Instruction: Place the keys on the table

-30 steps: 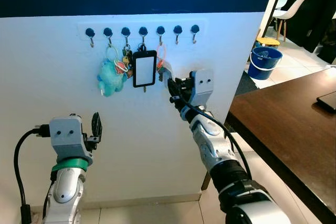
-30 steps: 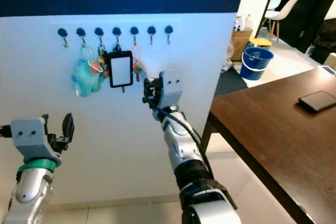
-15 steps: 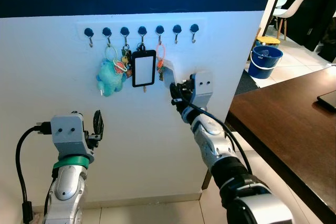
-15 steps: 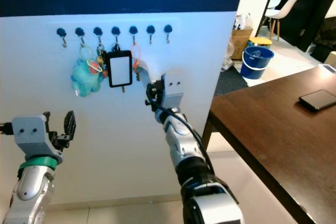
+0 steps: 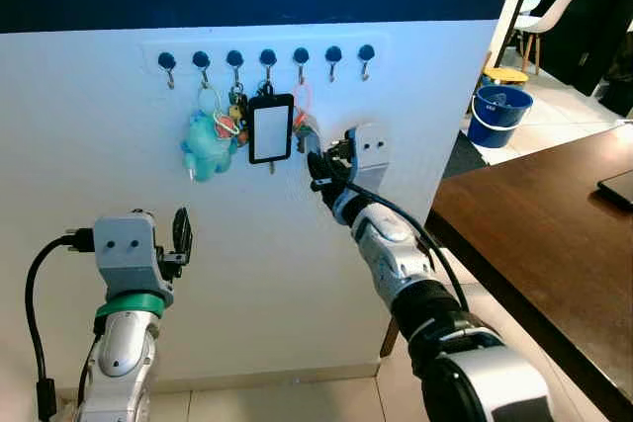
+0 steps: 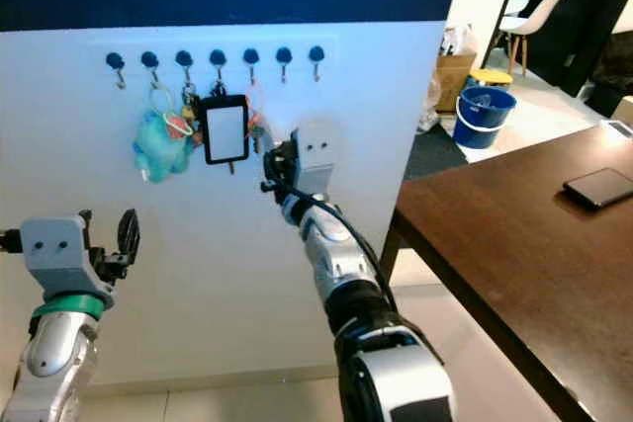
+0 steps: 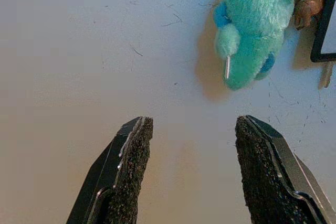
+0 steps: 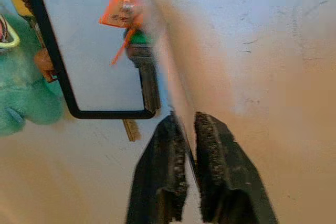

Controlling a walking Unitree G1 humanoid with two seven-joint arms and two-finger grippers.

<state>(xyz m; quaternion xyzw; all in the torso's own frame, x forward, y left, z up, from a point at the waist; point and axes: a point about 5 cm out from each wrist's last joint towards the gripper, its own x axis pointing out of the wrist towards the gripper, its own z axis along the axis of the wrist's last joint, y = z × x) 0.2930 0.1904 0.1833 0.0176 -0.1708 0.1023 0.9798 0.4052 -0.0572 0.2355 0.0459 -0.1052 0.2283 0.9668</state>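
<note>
The right tool (image 8: 185, 145) is clamped on a pale strap running up to the keys (image 8: 140, 72), which hang on the wall hooks (image 5: 301, 55) beside the framed tag (image 5: 270, 128). Pulling sideways could snag the ring or drag neighbours off. The left tool (image 7: 191, 169) hangs apart, idle.

Seven dark round-headed wall hooks (image 5: 267, 58) run in one row. Below them hang one turquoise plush toy (image 5: 203, 143), one black-framed white card holder (image 5: 270, 128) and one orange-tagged bunch of keys (image 8: 137, 51). One dark wooden tabletop (image 5: 554, 234) carries one black phone (image 6: 597, 190). One blue bucket (image 5: 497, 117) and one white chair (image 5: 556, 12) stand on the floor.
</note>
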